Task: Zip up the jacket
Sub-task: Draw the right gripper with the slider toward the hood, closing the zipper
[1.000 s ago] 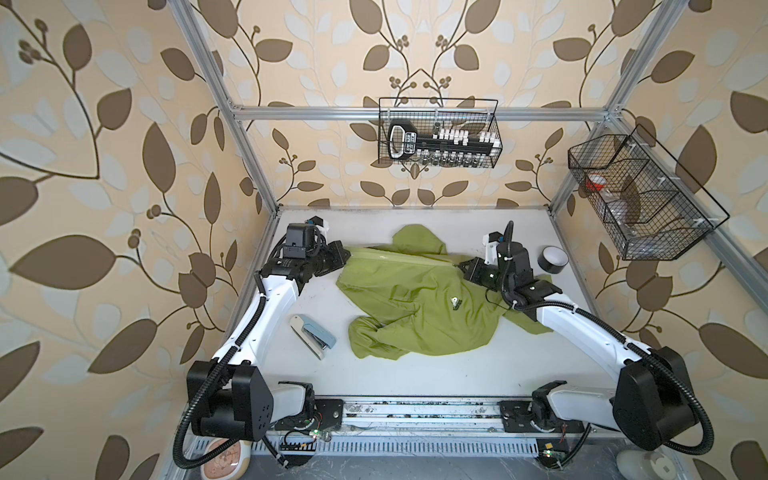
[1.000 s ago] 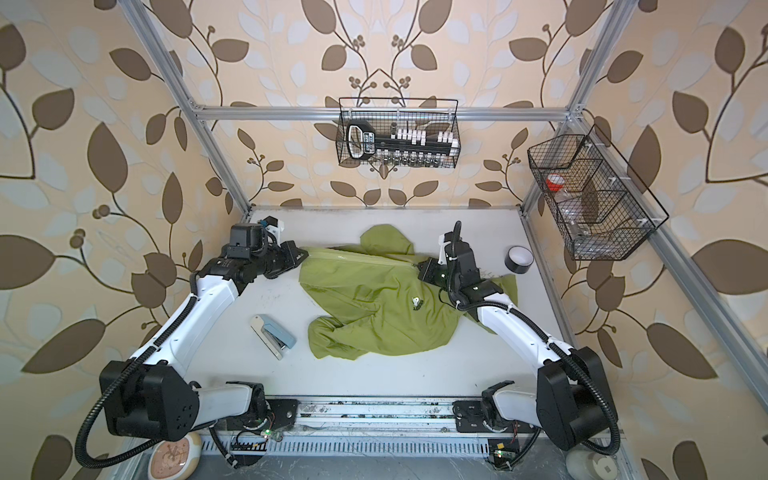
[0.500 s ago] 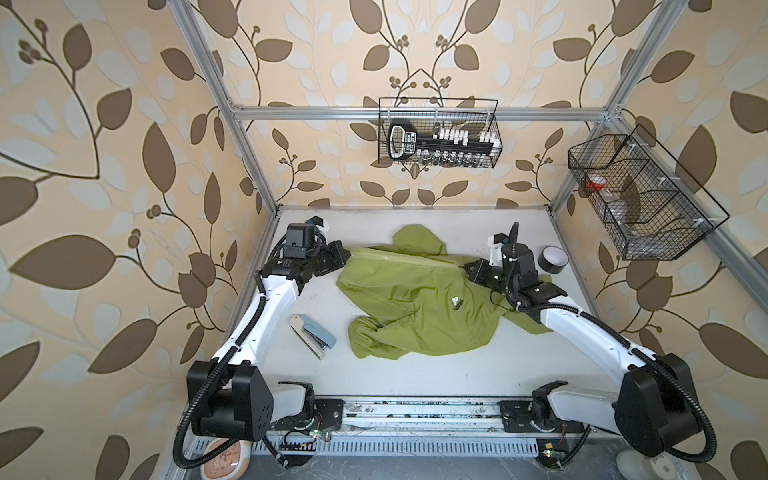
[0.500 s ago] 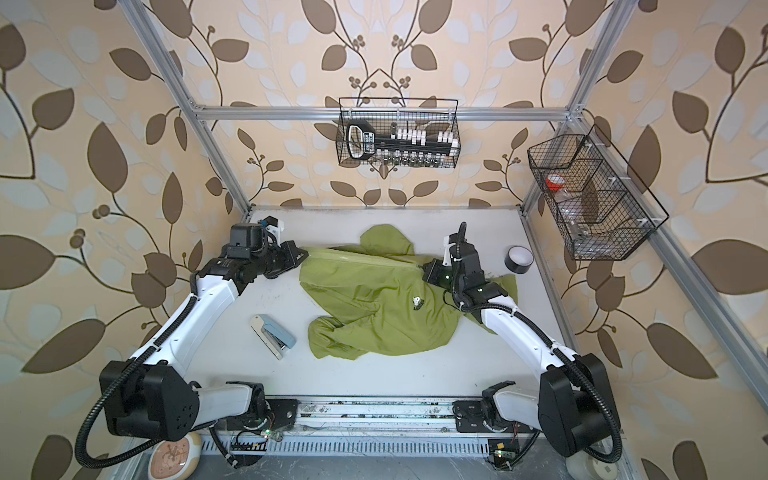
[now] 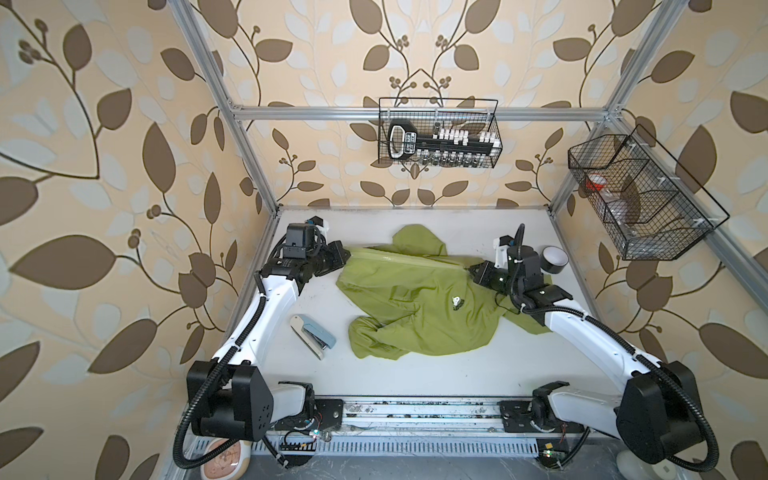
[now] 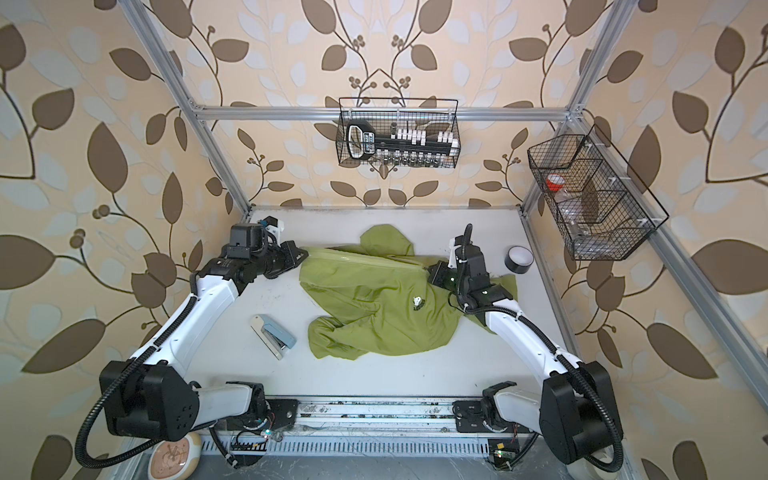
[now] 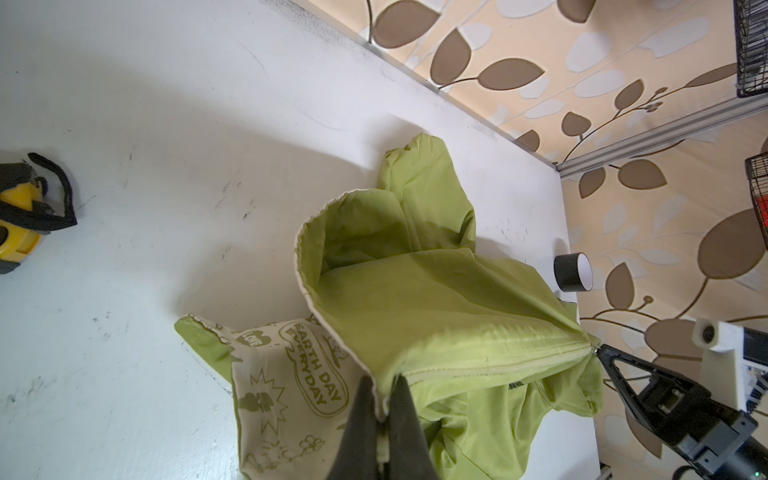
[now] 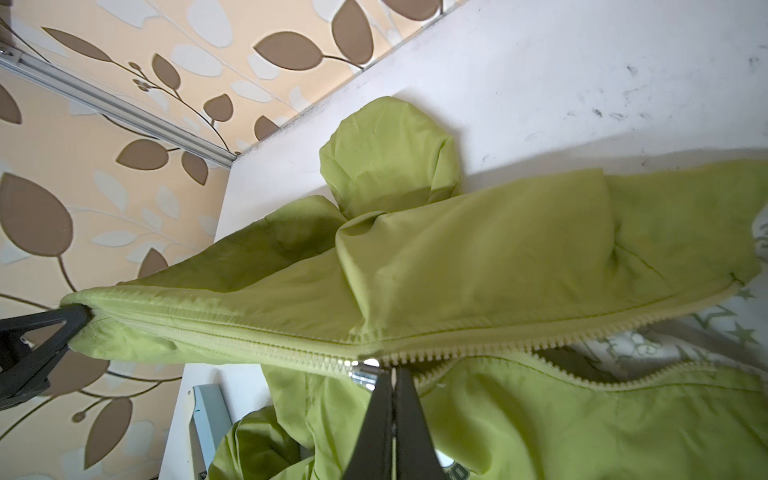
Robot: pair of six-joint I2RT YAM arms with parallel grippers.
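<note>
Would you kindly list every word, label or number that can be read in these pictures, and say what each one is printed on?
"EARTH DAY EVERY DAY": on the pale printed lining of the lime-green hooded jacket.
"LOVE": in a heart on the same lining.
Small black-and-white chest logo: too small to read.
White label on the black tool in the black wire basket: blurred, unreadable.
</note>
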